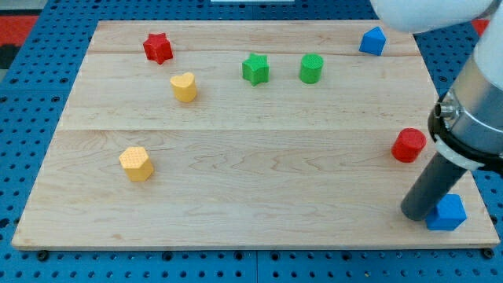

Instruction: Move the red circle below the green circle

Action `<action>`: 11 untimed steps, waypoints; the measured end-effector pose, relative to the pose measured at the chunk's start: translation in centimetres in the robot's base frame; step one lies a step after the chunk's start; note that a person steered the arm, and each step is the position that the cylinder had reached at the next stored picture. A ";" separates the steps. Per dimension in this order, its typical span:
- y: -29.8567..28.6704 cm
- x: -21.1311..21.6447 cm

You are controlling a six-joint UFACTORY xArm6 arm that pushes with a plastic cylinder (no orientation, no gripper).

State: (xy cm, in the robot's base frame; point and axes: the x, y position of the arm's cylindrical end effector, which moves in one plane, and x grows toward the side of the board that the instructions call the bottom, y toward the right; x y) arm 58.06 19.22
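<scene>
A robotics lab: wooden board [236,157] on blue perforated bench [31,94].

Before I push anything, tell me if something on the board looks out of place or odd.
Nothing is damaged or tipped. The only thing worth noting: my tip sits against the blue block at the view's bottom right corner, close to the board edge, below the red circle. The green circle stands far off toward the view's top.

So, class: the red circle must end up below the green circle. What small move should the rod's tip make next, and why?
Probably slide my tip toward the view's right and up, to get behind the red round block. The tip sits below that block, beside the blue block, while the green round block lies far toward the view's upper left.
</scene>
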 end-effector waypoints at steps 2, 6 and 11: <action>0.0 -4.1; 3.5 -6.9; 0.8 -11.2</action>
